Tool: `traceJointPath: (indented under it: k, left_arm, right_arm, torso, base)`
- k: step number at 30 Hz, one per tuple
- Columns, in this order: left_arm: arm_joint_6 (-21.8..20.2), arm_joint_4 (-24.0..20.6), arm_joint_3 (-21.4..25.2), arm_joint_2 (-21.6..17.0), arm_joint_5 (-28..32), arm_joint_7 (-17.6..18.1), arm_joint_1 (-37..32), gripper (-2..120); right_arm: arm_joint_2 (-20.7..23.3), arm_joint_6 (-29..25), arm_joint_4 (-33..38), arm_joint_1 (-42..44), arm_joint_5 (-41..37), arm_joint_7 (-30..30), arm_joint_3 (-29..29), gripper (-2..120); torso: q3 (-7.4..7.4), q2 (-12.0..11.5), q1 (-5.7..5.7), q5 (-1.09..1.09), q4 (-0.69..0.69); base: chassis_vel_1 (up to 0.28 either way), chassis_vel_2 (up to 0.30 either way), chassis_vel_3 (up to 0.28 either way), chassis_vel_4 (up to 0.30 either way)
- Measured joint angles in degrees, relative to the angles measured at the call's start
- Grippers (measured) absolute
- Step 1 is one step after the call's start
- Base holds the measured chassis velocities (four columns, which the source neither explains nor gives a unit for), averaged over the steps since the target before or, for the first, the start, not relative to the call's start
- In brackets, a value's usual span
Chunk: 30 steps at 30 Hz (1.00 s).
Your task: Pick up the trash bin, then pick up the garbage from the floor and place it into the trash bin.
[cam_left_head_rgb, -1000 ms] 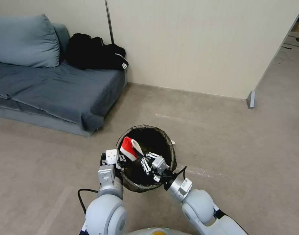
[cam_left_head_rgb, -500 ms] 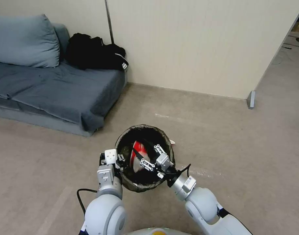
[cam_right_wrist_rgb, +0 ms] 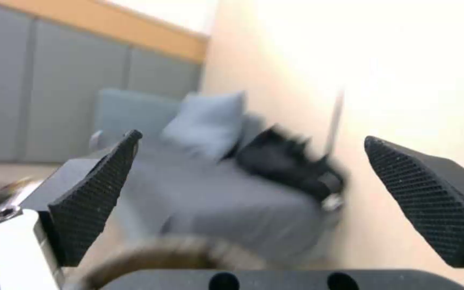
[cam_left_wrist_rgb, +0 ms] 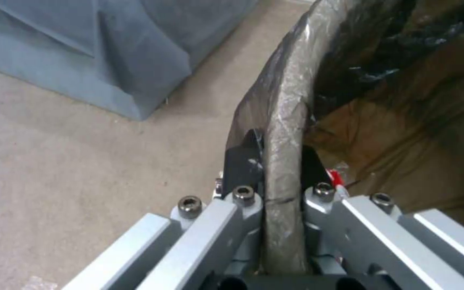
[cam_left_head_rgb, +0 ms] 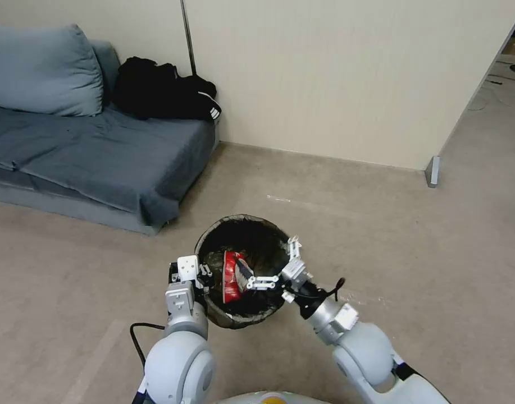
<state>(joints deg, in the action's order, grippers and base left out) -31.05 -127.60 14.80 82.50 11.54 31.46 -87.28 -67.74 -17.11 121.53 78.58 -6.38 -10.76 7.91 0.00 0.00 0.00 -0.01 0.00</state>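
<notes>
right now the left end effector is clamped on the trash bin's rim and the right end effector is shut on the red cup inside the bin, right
Not quite. The right end effector is open; the right wrist view shows its pads spread wide with nothing between them. The crushed red-and-white cup lies loose inside the trash bin. The left end effector is indeed clamped on the bin's rim.

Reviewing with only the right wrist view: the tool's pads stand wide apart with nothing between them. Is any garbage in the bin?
Observer: Yes, the head view shows a crushed red-and-white cup lying inside the trash bin.
Operator: What holds the bin?
Observer: The left tool, shut on its rim, one finger inside and one outside.
Operator: Where is the right tool?
Observer: The right tool is open, above the bin's mouth near its right rim.
</notes>
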Motion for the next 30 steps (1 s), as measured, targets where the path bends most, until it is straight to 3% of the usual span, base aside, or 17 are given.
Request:
traceJointPath:
  k: [6,9,19,30]
  left_arm:
    - [0.0,0.5,0.9,-0.8,0.3,0.0,0.3,0]
    - [0.1,0.3,1.7,-1.3,0.4,0.0,0.2,0]
    - [0.5,-0.3,3.1,-1.8,0.7,0.1,-0.1,0]
    - [0.8,-1.1,3.6,-1.2,0.8,0.2,-0.2,0]
  right_arm:
    - [-4.4,2.0,7.9,4.8,6.1,7.7,5.8,100]
    - [-8.5,2.5,10.4,13.0,8.4,13.7,7.5,100]
    - [-13.7,-0.4,8.7,21.3,13.1,17.4,7.4,100]
    - [-13.4,-1.1,4.5,19.8,10.9,18.0,9.2,100]
  torso:
    - [0.0,0.0,0.0,0.0,0.01]
    - [0.0,0.0,0.0,0.0,0.0]
    - [0.0,0.0,0.0,0.0,0.01]
    - [0.0,0.0,0.0,0.01,0.0]
  base:
    - [0.0,0.0,0.0,0.0]
    - [0.0,0.0,0.0,0.0]
    - [0.0,0.0,0.0,0.0]
    - [0.0,0.0,0.0,0.0]
